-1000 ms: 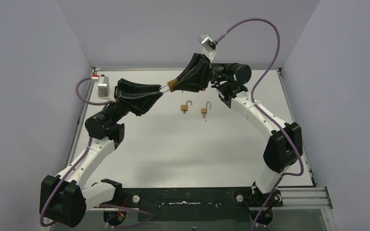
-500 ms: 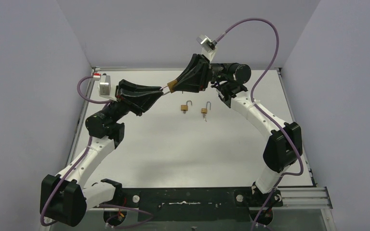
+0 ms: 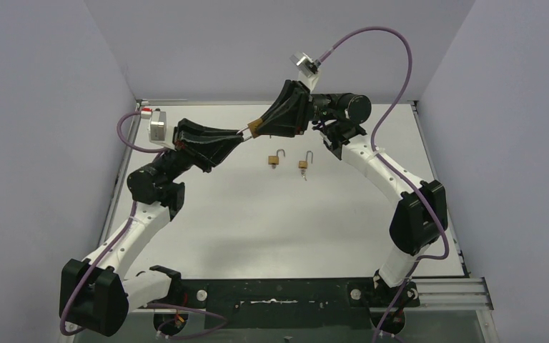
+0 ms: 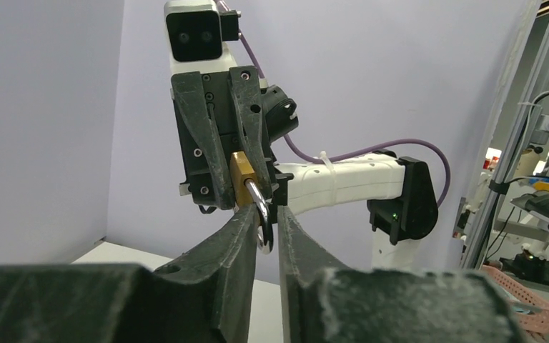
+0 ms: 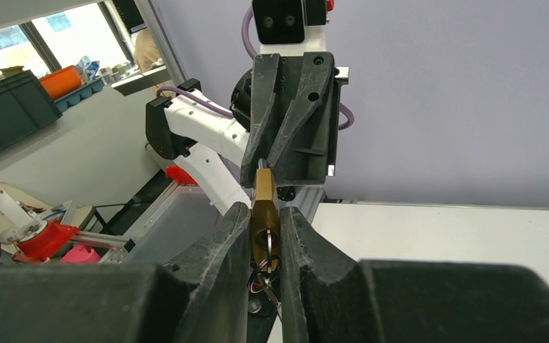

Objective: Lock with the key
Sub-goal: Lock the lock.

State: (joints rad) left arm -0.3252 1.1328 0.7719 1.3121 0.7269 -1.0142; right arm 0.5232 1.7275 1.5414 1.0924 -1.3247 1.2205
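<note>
A brass padlock (image 3: 255,126) hangs in the air between both grippers, above the back of the table. My right gripper (image 3: 259,126) is shut on its brass body (image 5: 264,204); a key on a ring (image 5: 263,246) sits in the keyhole facing the right wrist camera. My left gripper (image 3: 241,135) is closed around the steel shackle (image 4: 261,211), with the padlock body (image 4: 241,175) just beyond my fingertips (image 4: 246,218). The shackle lies against the left finger, with a thin gap to the right one.
Two more brass padlocks with raised shackles lie on the white table (image 3: 293,214), one at the centre back (image 3: 277,158) and one to its right (image 3: 304,163). Grey walls enclose the table on three sides.
Both arms have held nearly still with the padlock between them. My left gripper has closed further on the shackle; the right grip is the same.
</note>
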